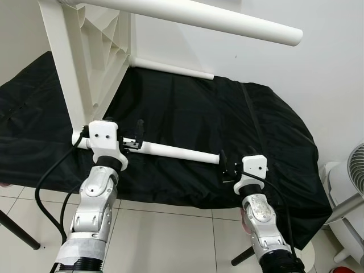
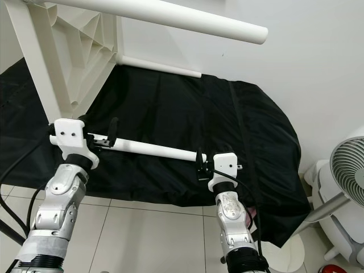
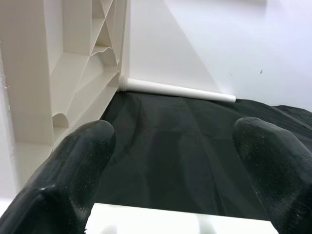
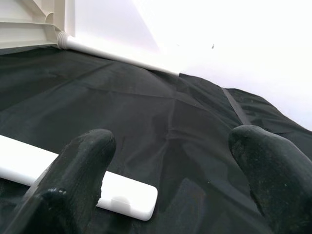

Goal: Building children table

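Observation:
A white children's table stands on its edge on a black cloth (image 1: pixel 227 119), its ribbed top (image 1: pixel 85 51) at the left and its legs pointing right. The upper leg (image 1: pixel 216 20) juts out overhead and a far leg (image 1: pixel 170 68) lies along the wall. The near leg (image 1: pixel 176 152) runs just above the cloth's front edge. My left gripper (image 1: pixel 124 129) is open at that leg's table end, with the leg (image 3: pixel 180 222) crossing low between its fingers. My right gripper (image 1: pixel 236 162) is open at the leg's free end (image 4: pixel 122 195), which lies beside one finger (image 4: pixel 78 170).
A white fan (image 2: pixel 341 170) stands at the right on the tiled floor (image 1: pixel 170 233). A white wall (image 1: pixel 296 74) rises behind the cloth. A black cable (image 1: pixel 48 182) loops by my left arm, and dark stand legs (image 1: pixel 17 230) reach under the cloth's front edge.

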